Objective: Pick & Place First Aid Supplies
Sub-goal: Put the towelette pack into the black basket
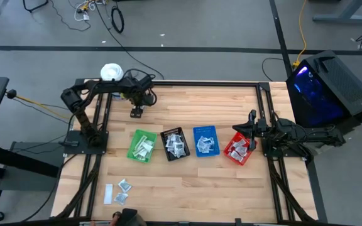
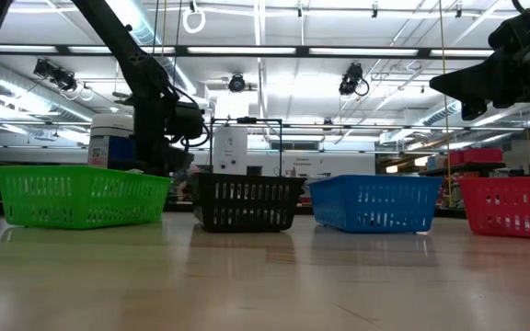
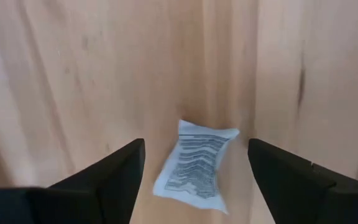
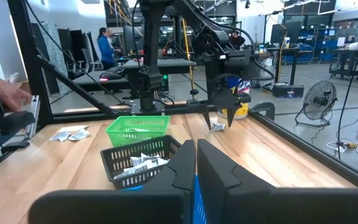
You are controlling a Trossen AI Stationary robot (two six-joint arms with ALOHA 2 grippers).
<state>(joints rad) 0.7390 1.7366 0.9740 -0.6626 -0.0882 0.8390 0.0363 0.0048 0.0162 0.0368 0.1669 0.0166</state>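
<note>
The left gripper [image 3: 194,180] hangs over the far end of the table [image 1: 231,103], beyond the green bin [image 1: 142,145] and near the white tub [image 1: 111,71], its jaws spread wide with one sachet [image 3: 196,165] lying flat on the wood between them. The fingers do not touch the packet, so it looks either just let go or about to be taken; which, the views do not settle. The arm reaches out from its base beside the green bin, elbow folded back and wrist turned down so the fingers point almost straight at the tabletop, a pose that suits a flat packet lying on wood. The right gripper [image 4: 194,163] is closed on nothing and parked above the red bin [image 1: 239,149], at the opposite end of the row from the green bin, seemingly waiting out of the way. Green, black [image 1: 175,144], blue [image 1: 205,140] and red bins stand in a line, each already holding packets, which suggests sorting is well along. A few more sachets [image 1: 119,191] lie loose on the near side of the green bin, close to the table edge, where a person's hand [image 4: 5,93] shows, so work remains.
</note>
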